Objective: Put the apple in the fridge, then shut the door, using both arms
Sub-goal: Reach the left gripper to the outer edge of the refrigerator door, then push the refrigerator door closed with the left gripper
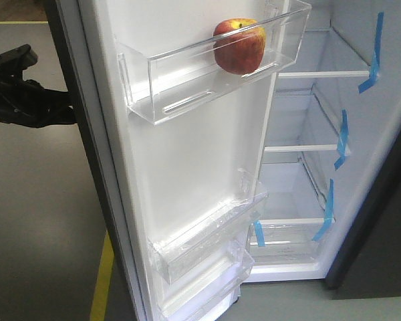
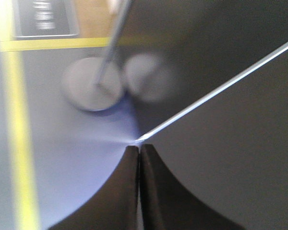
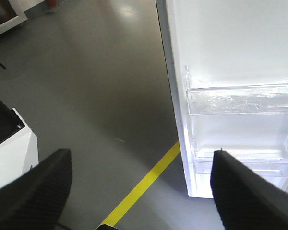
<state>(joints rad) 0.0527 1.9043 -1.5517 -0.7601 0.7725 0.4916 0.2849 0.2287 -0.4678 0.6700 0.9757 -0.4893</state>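
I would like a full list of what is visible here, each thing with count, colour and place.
door: one, white rear, swung open
fridge: one, white lining, right of the door
door bins: three, clear, on the door's white rear
apple: one, red with yellow, in the top door bin
glass shelves: three, inside the fridge
blue tape: several strips, at shelf ends
floor line: one, yellow, on grey floor
left pincer: one, black, shut, by the door's dark front
right pincer: one, black, open, above the floor
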